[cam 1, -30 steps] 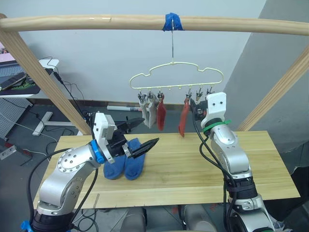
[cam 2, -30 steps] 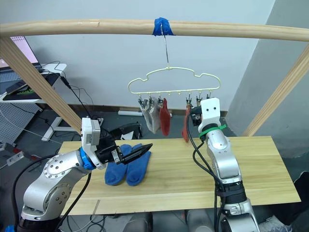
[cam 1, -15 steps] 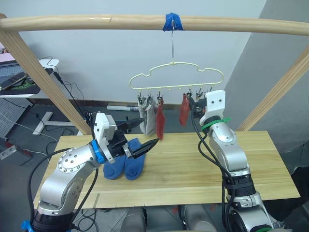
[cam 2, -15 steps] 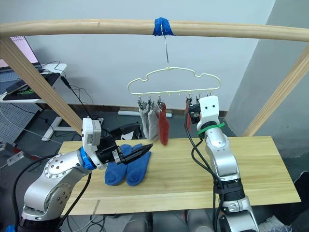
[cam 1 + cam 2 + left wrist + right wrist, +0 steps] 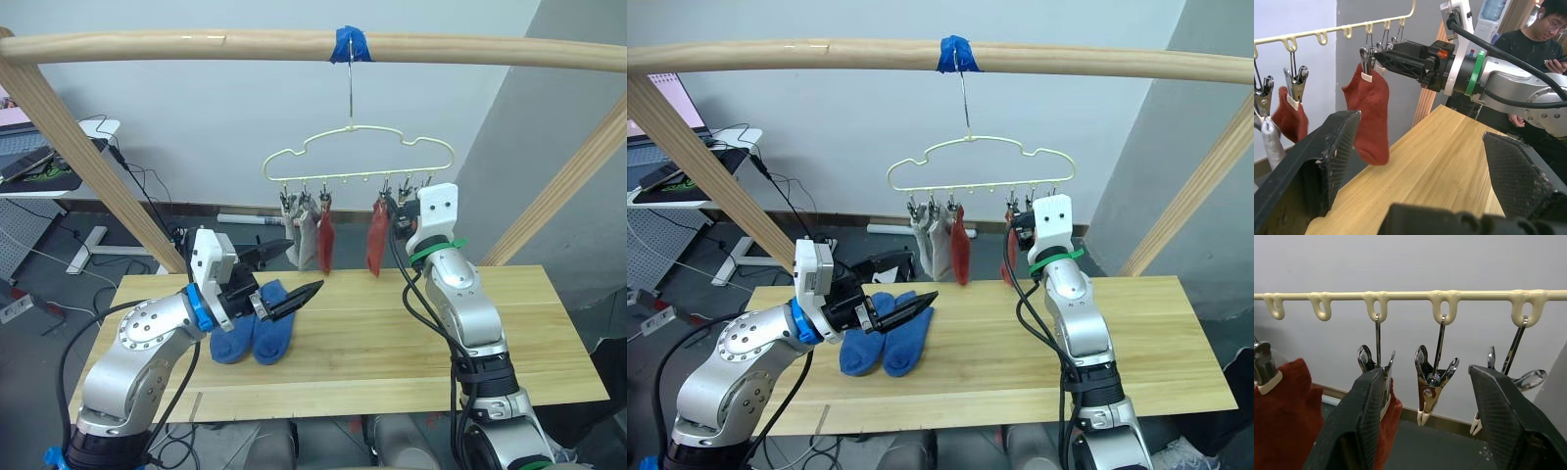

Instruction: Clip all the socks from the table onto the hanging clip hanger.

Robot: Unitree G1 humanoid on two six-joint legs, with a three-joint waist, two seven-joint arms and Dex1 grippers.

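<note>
Nearest to us, our left hand (image 5: 284, 279) hovers over the left part of the table (image 5: 392, 343) with its two black fingers spread wide and nothing between them. Just below and behind it, two blue socks (image 5: 253, 336) lie side by side on the light planks, touching each other.

Farther back and higher, our right hand (image 5: 1425, 431) reaches up to the clip hanger (image 5: 358, 155), fingers wide apart and holding nothing; in the right wrist view an empty metal clip (image 5: 1432, 382) hangs between the two fingers, and the clip next to it pinches a rust red sock (image 5: 1387, 428). In the left wrist view that same hand (image 5: 1382, 54) points at the clip above the rust red sock (image 5: 1370, 115).

The pale yellow hanger hangs by its hook from a round wooden pole (image 5: 196, 44), at a wrap of blue tape (image 5: 350, 43). From its clips hang two light grey socks (image 5: 302, 243) on the left, then one red sock (image 5: 325, 243), then the other red sock (image 5: 376, 245) beside our right hand.

Beyond the table a person (image 5: 1533, 44) sits looking down at a phone.
</note>
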